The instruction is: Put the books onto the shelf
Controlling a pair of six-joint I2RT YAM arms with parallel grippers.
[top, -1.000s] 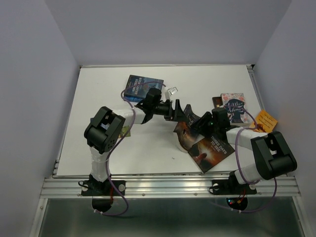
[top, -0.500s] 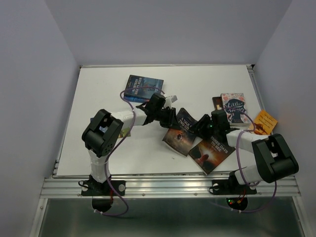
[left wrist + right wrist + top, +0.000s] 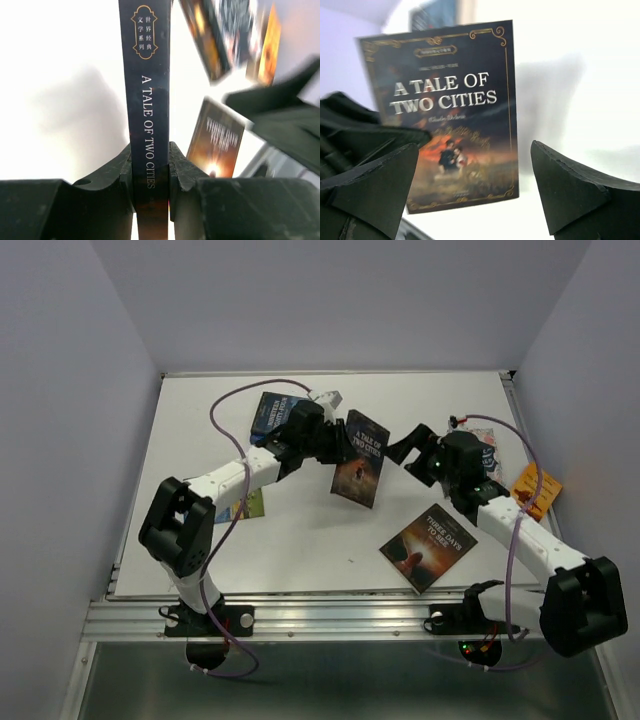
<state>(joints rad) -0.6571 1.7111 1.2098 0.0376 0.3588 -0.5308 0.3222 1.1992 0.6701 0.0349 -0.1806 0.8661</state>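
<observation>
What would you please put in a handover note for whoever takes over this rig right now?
Left gripper: shut on the Tale of Two Cities book, clamped near its spine, held upright.
Right gripper: open, empty, facing that book's cover.
Other books: brown book flat near the table's front edge; dark blue book at the far left; orange book at the right edge.
Done: nothing shelved; no shelf in view.
Left: every book.

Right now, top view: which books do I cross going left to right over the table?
dark blue book → A Tale of Two Cities → brown book → orange book
</observation>
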